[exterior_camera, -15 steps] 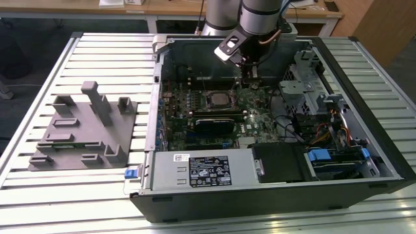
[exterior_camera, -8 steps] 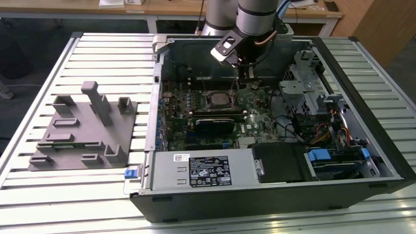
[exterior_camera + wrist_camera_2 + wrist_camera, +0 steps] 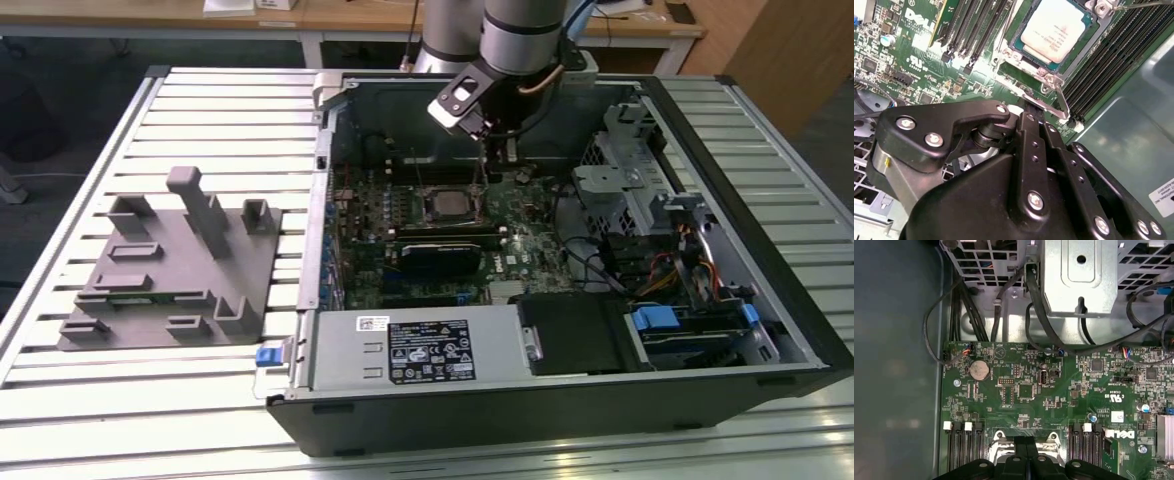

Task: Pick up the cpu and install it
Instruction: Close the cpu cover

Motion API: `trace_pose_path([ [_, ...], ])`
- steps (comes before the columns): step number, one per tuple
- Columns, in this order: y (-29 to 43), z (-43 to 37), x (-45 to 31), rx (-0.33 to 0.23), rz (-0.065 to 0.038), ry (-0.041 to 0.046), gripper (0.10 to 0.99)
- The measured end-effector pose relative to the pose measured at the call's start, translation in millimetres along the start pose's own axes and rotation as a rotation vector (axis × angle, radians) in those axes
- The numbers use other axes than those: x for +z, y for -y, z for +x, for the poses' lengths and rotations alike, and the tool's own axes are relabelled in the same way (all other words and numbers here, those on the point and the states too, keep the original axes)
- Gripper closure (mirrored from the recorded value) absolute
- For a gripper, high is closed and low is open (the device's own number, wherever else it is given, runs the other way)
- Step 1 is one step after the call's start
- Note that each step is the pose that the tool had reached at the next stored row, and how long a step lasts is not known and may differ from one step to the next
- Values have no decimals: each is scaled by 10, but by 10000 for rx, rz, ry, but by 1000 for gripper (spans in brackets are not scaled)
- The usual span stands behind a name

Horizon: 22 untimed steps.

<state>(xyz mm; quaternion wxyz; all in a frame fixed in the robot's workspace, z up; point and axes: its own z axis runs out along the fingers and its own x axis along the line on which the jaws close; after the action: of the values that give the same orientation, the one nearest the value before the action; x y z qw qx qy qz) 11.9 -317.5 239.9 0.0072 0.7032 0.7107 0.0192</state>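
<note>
The cpu (image 3: 1054,31), a silver-topped square chip with a green rim, lies flat in the motherboard socket inside the open computer case; in the exterior view the cpu (image 3: 447,208) shows at the middle of the board. My gripper (image 3: 497,168) hangs just behind it, toward the case's back wall. In the second wrist view the gripper (image 3: 1030,106) is shut, its black fingers pressed together with nothing between them, and its tips are beside the socket's thin metal lever (image 3: 1061,102). The first wrist view shows the gripper (image 3: 1026,441) above the socket's edge.
A grey plastic fixture (image 3: 174,265) stands on the slatted table at the exterior view's left. Inside the case are memory slots (image 3: 979,25), a metal drive cage (image 3: 627,170) with cables, and the power supply (image 3: 414,345) at the front. A coin battery (image 3: 978,370) sits on the board.
</note>
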Motion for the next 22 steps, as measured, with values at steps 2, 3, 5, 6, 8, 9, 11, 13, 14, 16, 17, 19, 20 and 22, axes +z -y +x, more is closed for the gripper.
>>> trace_pose_path([
  [2, 14, 0, 6, 0, 0, 0, 980],
  [3, 22, 0, 9, 1, 0, 1, 980],
  [5, 36, 0, 15, 0, 0, -1, 980],
  [6, 41, 0, 19, 0, 0, 0, 980],
  [8, 57, 0, 32, -1, 1, 1, 980],
  [9, 79, 0, 41, 0, 0, 0, 980],
  [11, 120, 0, 64, 1, 0, 0, 980],
  [13, 162, 0, 84, -1, 0, 1, 980],
  [14, 186, 0, 93, 0, 0, 0, 980],
  [16, 243, 1, 103, -1, 0, 0, 980],
  [17, 268, 0, 106, 0, 0, 2, 980],
  [19, 320, 1, 108, 1, 0, 0, 980],
  [20, 342, 2, 108, 0, 0, -1, 980],
  [22, 396, 2, 109, 0, 0, -2, 980],
])
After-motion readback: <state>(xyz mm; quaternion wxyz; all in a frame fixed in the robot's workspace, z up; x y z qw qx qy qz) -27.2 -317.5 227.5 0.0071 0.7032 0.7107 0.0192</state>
